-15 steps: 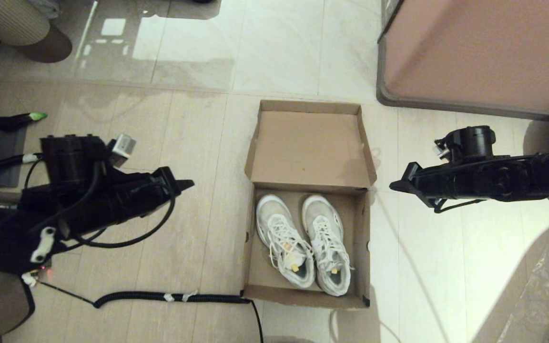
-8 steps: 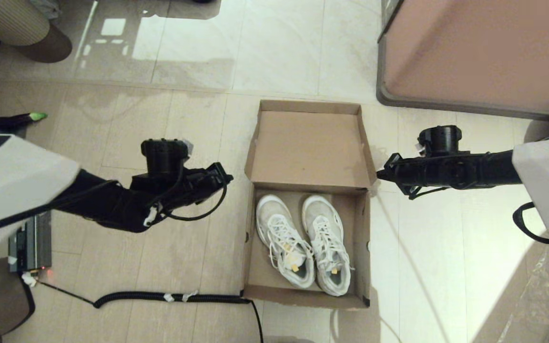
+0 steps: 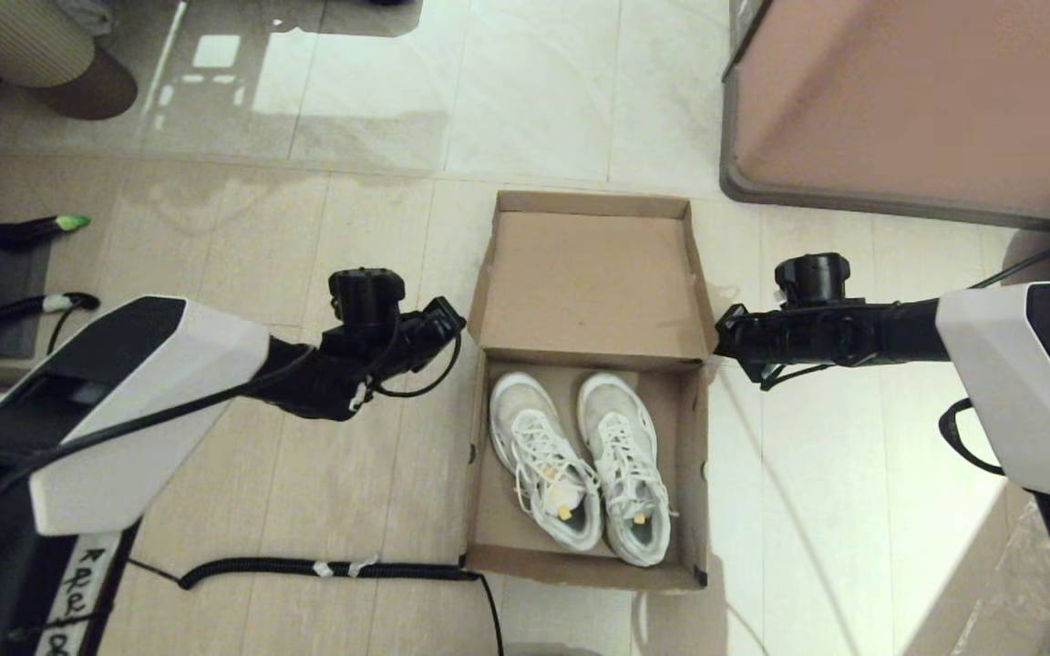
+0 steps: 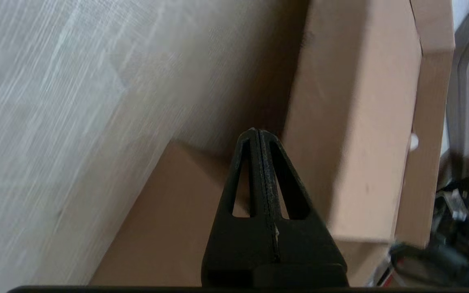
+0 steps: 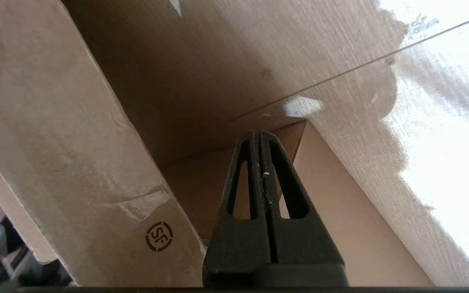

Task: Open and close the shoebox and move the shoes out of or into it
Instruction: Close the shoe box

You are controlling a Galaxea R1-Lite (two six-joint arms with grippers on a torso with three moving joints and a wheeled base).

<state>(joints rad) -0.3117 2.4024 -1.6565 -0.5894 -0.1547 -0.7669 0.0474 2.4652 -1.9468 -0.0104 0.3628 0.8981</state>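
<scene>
With the shoebox standing open on the floor and the shoes lying side by side inside it, the lid-closing step is judged to be in hand. The left gripper is held just beside the lid's left edge, its fingers pressed together. The lid is laid back, walled by raised flaps. The right gripper is placed at the lid's right corner, fingers likewise together. A push under both side flaps is called for next. Bare floor is left on either flank; the pinkish-brown block stands near, beyond the lid.
</scene>
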